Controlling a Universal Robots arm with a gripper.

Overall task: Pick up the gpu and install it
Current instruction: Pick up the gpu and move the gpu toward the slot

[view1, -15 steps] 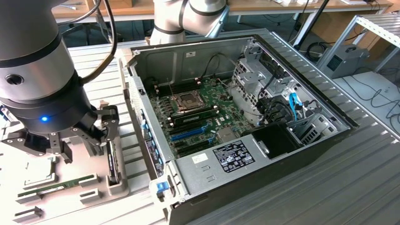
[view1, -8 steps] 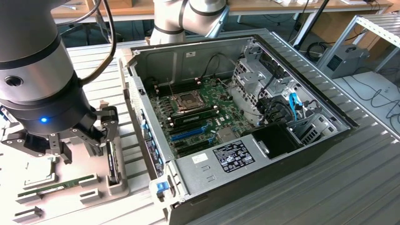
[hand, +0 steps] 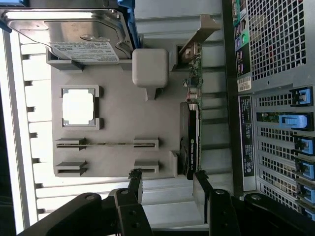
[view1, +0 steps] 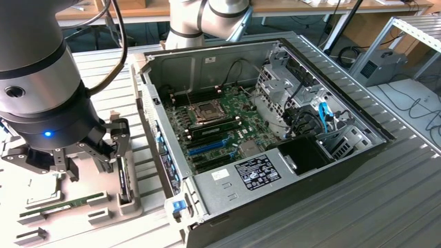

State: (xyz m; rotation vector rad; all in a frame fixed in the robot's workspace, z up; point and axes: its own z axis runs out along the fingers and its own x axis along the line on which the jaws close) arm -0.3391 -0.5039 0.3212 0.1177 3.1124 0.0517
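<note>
Jaws: the gripper (hand: 167,176) hovers over the grey parts tray (hand: 118,98) with its jaws spread wide, holding nothing.
Gpu: the gpu (hand: 190,140) stands on edge in a slot along the tray side nearest the computer case (hand: 275,54). Its silver bracket (hand: 201,30) is at the end away from the jaws, and nothing touches the card.
Alignment risk: one fingertip (hand: 202,186) sits almost in line with the card instead of clear to its side. A straight descent could set it down on the card's upper edge, tipping or chipping the card.
Clearance risk: the case wall is just beside the slot, so the outer finger could strike it.
Grip risk: a thin card pinched off-centre may swing and catch in its slot.
Wrong pick: unlikely, since the hard drive (hand: 69,29) and memory stick (hand: 106,144) lie well apart.
</note>
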